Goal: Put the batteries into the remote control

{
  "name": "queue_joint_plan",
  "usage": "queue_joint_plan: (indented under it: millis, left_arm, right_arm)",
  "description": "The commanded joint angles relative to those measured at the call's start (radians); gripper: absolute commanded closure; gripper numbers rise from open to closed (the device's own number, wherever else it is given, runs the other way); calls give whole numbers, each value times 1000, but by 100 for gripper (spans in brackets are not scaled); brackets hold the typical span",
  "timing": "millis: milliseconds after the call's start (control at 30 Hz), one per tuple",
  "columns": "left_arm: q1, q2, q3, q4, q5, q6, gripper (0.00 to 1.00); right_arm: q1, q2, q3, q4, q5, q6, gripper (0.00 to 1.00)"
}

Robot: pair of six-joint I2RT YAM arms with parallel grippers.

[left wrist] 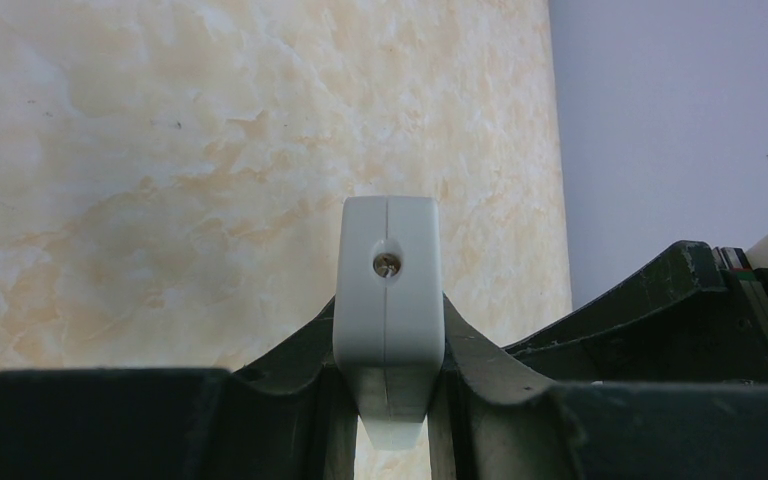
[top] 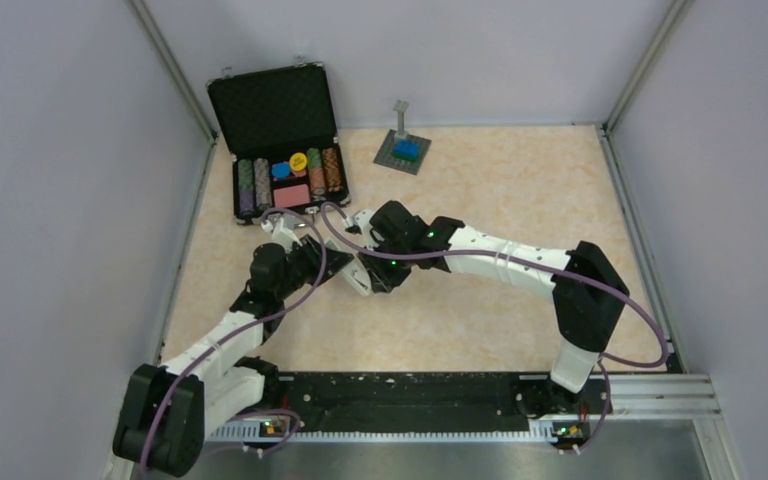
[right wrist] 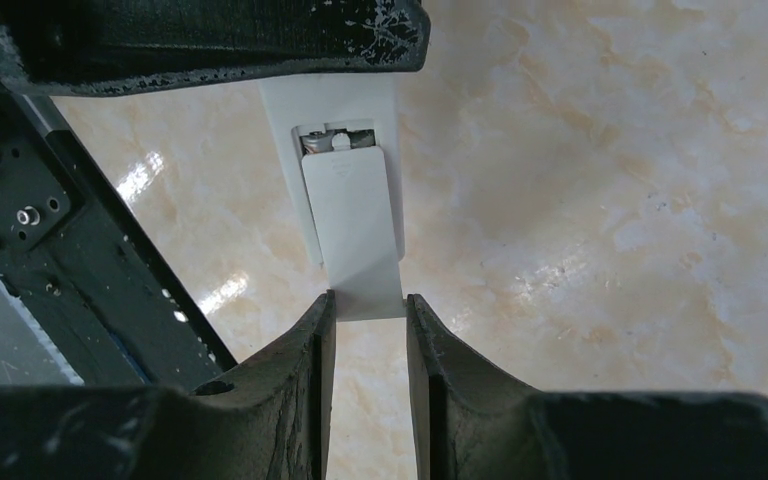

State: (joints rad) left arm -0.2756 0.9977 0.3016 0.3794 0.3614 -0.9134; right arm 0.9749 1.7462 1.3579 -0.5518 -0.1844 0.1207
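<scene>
The white remote control (left wrist: pixel 388 290) is seen end-on in the left wrist view, held off the table. My left gripper (left wrist: pixel 388 335) is shut on it, one finger on each side. In the right wrist view the remote's plain back (right wrist: pixel 285 140) faces the camera. A small white cover plate (right wrist: pixel 350 215) lies over most of the battery bay. A narrow gap at its far end shows a silver battery (right wrist: pixel 322 138) inside. My right gripper (right wrist: pixel 367 305) is shut on the plate's near end. In the top view both grippers meet at the remote (top: pixel 360 275) mid-table.
An open black case of poker chips (top: pixel 280 150) stands at the back left. A grey baseplate with a blue brick (top: pixel 403 150) sits at the back centre. Grey walls enclose the marbled table (top: pixel 480 320).
</scene>
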Motion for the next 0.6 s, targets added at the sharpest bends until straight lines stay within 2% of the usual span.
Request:
queue_joint_plan:
  millis: [0,567]
  left_arm:
    - [-5,-10,33,32,17,16,100]
    - [-11,-20,27,30,24,14,100]
  right_arm:
    - [16,9,51,43,6,20,72]
    - [15,18,54,47,-1,29,72]
